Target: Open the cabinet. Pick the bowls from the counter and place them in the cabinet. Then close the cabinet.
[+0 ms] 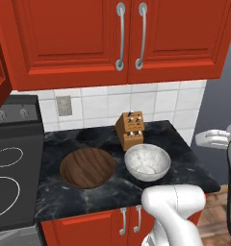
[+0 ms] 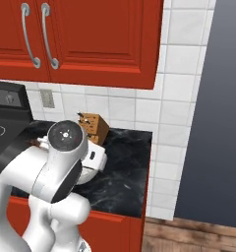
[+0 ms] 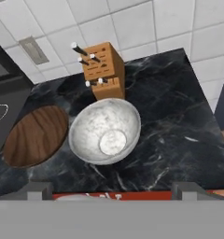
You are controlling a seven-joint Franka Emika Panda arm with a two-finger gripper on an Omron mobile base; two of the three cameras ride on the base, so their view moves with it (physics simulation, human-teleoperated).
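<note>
Fingers point(image 3: 39, 190) wide apart — empty — above counter point(image 3: 170, 121) edge

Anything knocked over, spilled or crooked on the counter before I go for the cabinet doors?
Nothing stands out. The wooden bowl and the marbled bowl sit upright side by side on the counter, both empty, with the knife block standing behind them. The cabinet doors are shut and even.

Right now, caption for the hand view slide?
Open gripper above marbled bowl, wooden bowl beside it, knife block behind, on black counter.
</note>
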